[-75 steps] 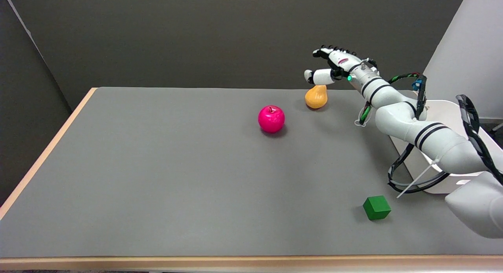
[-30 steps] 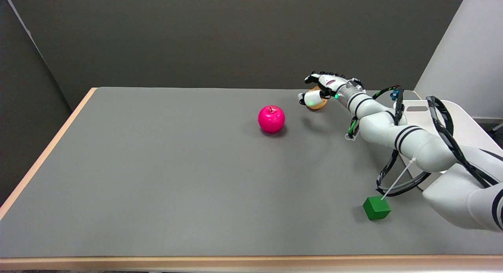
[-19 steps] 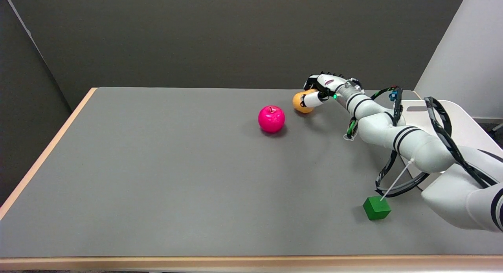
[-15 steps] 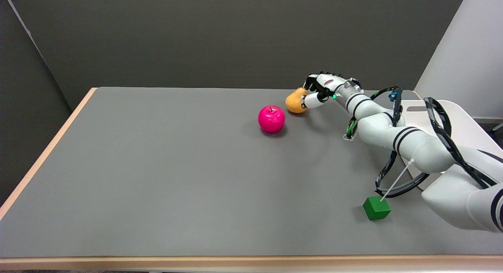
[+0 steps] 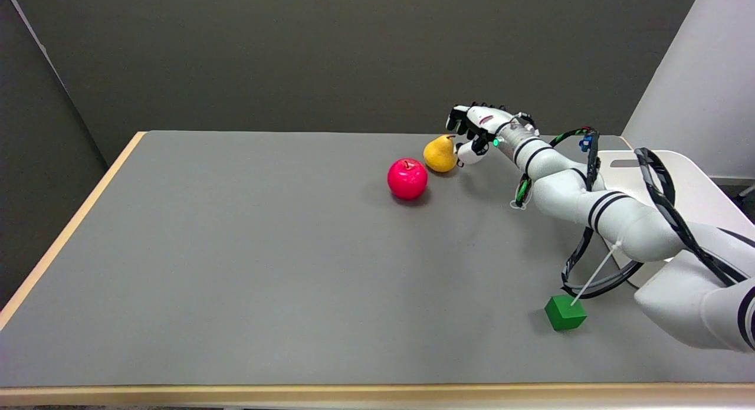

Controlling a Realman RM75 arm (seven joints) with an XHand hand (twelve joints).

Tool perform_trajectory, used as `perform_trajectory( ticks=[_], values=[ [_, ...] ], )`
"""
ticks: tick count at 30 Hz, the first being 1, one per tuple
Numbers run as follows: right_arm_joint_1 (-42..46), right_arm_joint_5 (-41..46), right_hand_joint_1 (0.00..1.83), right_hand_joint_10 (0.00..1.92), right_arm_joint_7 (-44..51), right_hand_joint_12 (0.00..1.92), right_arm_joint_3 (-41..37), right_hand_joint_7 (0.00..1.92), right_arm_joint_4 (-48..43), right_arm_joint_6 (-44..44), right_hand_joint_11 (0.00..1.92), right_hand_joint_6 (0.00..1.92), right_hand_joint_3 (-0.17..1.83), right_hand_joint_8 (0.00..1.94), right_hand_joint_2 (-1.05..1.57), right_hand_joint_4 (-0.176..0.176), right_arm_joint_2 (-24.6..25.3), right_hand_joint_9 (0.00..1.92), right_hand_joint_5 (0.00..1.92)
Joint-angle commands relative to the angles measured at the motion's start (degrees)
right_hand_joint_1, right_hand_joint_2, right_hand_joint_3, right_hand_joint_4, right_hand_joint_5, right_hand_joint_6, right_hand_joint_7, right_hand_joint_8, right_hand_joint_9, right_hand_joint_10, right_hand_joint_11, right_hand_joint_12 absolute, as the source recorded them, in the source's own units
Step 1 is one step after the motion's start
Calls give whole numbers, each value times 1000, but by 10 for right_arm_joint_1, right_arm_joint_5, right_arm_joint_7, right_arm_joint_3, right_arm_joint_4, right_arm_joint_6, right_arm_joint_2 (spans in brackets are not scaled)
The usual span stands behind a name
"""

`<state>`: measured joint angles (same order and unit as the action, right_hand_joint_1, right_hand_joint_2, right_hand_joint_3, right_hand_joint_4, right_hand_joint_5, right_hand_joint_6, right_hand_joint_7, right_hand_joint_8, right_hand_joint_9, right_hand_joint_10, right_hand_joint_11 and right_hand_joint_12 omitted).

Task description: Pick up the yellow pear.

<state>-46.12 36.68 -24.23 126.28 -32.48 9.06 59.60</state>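
The pear (image 5: pixel 439 154) stands upright beside the apple (image 5: pixel 407 179); the right hand (image 5: pixel 472 131), fingers spread, holds nothing, just right of it.

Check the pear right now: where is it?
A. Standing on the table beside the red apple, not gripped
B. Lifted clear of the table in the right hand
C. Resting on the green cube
A: the yellow pear stands on the table just right of the red apple, with the right hand next to it, not closed around it.

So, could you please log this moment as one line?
right hand: open, beside pear | yellow pear: upright on table, not gripped | red apple: close by | status: not lifted
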Motion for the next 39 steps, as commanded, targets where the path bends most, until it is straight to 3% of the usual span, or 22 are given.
perform_trajectory(
  ticks=[1,6,11,15,39],
  values=[
    [18,-7,948,1025,0,1913,-2,483,-44,7,27,1076,901,625,835,86,-4,513,257],
    [21,-9,877,967,0,1857,1,435,-49,3,50,765,954,458,759,85,-5,460,294],
    [23,-9,809,857,0,1564,1,373,-52,3,266,552,990,391,668,94,-5,386,282],
    [24,-9,755,821,0,1482,1,330,-52,1,314,505,996,368,634,98,-6,363,244],
    [33,-8,771,828,-1,1463,19,322,-32,-13,323,510,990,361,633,102,2,365,246]
  ],
)
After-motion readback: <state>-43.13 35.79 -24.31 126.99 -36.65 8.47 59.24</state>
